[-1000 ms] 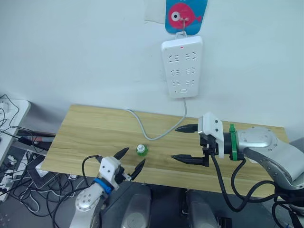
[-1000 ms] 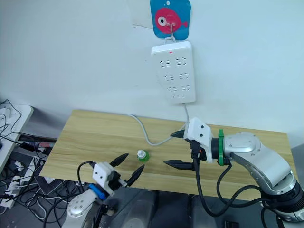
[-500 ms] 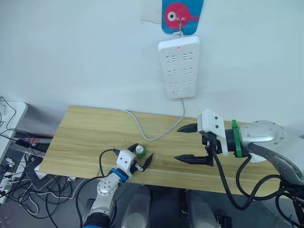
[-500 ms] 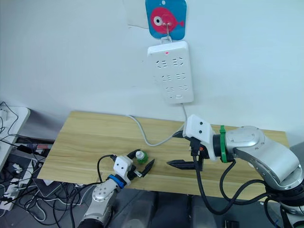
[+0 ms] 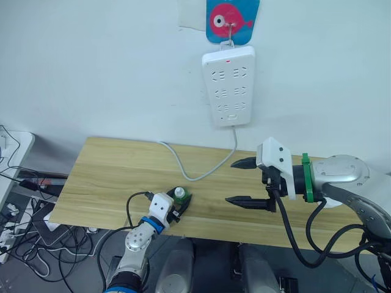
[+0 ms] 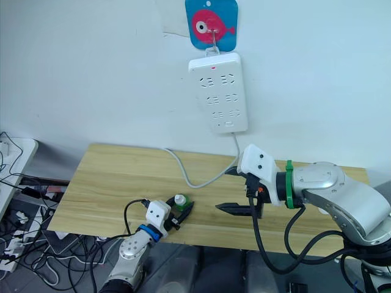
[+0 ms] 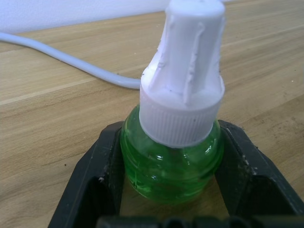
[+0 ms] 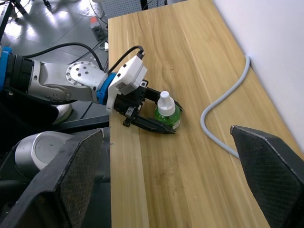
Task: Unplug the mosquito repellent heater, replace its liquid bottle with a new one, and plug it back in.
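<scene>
Two grippers are seen over a light wooden table (image 5: 110,165). At lower left of the head view, the left gripper (image 5: 178,205) is clamped on a small green liquid bottle (image 5: 179,196) with a white cap (image 7: 185,90), which stands upright on the table near its front edge. In the left wrist view the black fingers (image 7: 97,175) are pressed against both sides of the green glass body, below the cap. A white cable (image 5: 183,168) is laid across the table just behind the bottle, apart from it, and is led up to a white power strip (image 5: 229,85) hung on the wall at upper centre, under a blue card with a pink fish (image 5: 232,18). No plug is seen in the strip's sockets. At centre right, the right gripper (image 5: 243,182) is held above the table with its fingers spread wide, nothing between them, well apart from the bottle. Loose black cables (image 5: 18,226) are seen on the floor at far lower left.
</scene>
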Tool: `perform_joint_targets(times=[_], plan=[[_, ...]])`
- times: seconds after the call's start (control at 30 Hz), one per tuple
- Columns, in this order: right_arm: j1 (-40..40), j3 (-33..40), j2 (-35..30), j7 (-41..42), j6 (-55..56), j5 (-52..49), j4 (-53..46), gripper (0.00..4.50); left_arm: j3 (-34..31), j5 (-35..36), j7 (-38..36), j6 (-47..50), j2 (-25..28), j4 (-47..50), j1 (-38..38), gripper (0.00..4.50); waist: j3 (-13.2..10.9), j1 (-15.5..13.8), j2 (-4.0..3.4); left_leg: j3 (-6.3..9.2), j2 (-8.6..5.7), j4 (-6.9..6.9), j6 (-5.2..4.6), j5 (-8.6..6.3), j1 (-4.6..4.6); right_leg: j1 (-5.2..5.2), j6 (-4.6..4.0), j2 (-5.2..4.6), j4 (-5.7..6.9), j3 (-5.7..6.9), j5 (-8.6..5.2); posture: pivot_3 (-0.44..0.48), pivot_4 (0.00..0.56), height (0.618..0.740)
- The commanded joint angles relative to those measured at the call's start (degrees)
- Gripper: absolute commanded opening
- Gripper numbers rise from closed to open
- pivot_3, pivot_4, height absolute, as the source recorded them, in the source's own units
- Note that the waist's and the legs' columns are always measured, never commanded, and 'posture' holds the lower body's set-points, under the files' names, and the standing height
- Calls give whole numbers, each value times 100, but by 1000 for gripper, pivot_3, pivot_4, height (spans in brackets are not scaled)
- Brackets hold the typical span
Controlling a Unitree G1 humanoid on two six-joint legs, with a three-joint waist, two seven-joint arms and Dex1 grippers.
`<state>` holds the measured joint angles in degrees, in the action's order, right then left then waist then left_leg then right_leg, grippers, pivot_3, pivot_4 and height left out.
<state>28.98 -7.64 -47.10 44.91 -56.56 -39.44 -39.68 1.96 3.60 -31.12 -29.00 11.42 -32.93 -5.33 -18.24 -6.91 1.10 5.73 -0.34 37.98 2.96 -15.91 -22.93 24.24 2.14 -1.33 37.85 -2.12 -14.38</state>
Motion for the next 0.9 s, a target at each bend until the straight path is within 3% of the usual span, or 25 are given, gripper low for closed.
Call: perform_joint_targets(times=[0.03,0.2,0.4,0.6,0.83,0.9], plan=[[-324,325,212,-392,123,72,-37,4500,283,248,-568,782,213,1067,170,2283,0,3,0,2,0,0,0,0,0,-1,0,0,0,2,0,186,309,740],[-1005,288,679,-810,533,324,-143,4500,614,1035,-1664,2755,847,2833,-298,2283,-1,3,1,14,0,0,2,1,-5,0,0,3,8,12,0,206,311,740],[-1121,-247,1549,-1500,669,584,-326,4500,943,1734,-3110,4386,1546,3292,-1684,2283,0,149,0,9,-9,2,4,2,4,-2,1,27,16,11,-1,189,300,740],[-976,-489,2412,-2259,559,842,-150,4500,1131,1686,-3692,4476,1367,2627,-2596,2283,1,380,1,11,-7,2,26,15,1,1,0,20,16,11,-1,141,288,740],[-1108,-509,2878,-2787,563,1117,-100,4500,1222,1592,-4033,4227,1221,2416,-2779,2283,2,558,0,16,-1,0,34,19,-6,9,-1,13,15,11,-1,122,274,740],[-1247,-585,2835,-2812,560,1194,-143,4111,1218,1573,-4054,4180,1175,2385,-2801,2283,4,561,0,17,-2,0,34,19,-5,9,-1,13,17,9,-1,122,269,740]])
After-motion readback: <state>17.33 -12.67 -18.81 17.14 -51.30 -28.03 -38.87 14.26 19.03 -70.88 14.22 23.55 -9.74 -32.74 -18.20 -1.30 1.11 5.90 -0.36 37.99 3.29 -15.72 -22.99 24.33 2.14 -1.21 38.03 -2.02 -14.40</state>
